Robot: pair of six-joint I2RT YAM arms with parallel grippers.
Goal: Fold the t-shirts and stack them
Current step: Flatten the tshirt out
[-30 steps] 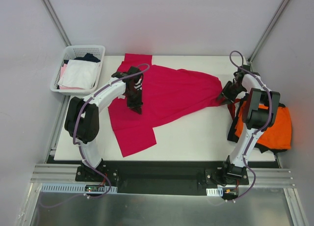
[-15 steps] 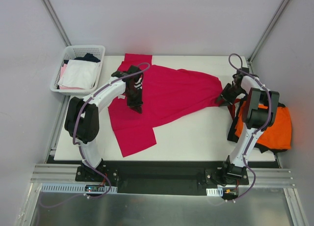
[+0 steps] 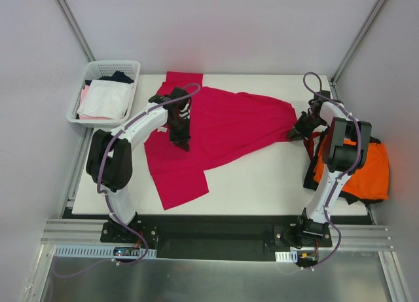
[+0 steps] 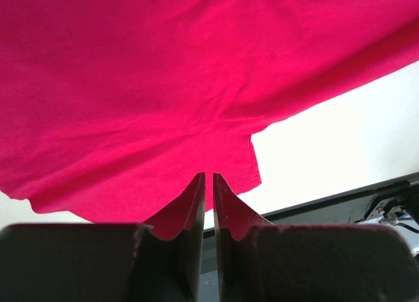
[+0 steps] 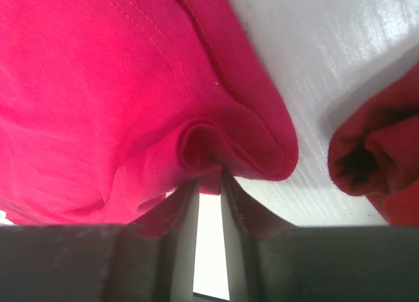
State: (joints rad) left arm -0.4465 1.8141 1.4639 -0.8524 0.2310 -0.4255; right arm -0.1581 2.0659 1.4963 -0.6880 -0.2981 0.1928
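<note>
We are judging that the grip may be slipping: the right pincer (image 5: pixel 209 179) is pinching only a small rolled fold at the edge of the plain crimson-magenta soft cloth t-shirt (image 3: pixel 229 128), right at its fingertips, so a pull could be dragging the fold free or lifting one layer alone. The left pincer (image 4: pixel 206 176) is hovering nearly together above the same cloth, which is spreading ahead of its tips and to both sides. From the right pincer the shirt is lying ahead and leftward over the white table (image 3: pixel 275 184).
</note>
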